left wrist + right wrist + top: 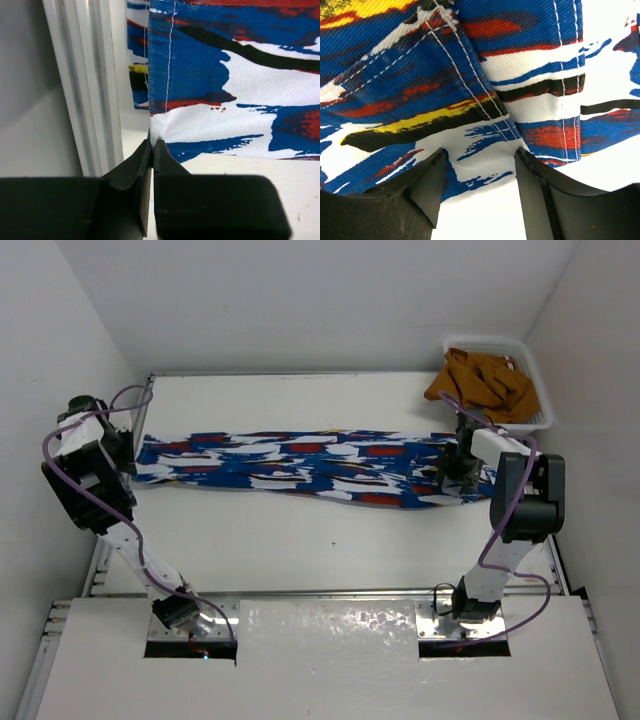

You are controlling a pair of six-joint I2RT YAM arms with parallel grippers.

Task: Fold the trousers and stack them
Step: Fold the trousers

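Note:
The trousers [300, 465] are royal blue with white, red, yellow and black patches. They lie stretched out flat across the table from left to right. My left gripper [133, 462] is at their left end; in the left wrist view [153, 142] it is shut on a pinch of the hem [210, 95]. My right gripper [458, 480] is over their right end; in the right wrist view [480, 157] it is open, its fingers [427, 175] pressed down on the fabric [470, 90] near the edge, straddling a white patch.
A white basket [532, 380] holding an orange-brown garment [482, 382] stands at the back right corner. A metal rail [90, 85] runs along the table's left edge close to my left gripper. White walls enclose the table on three sides.

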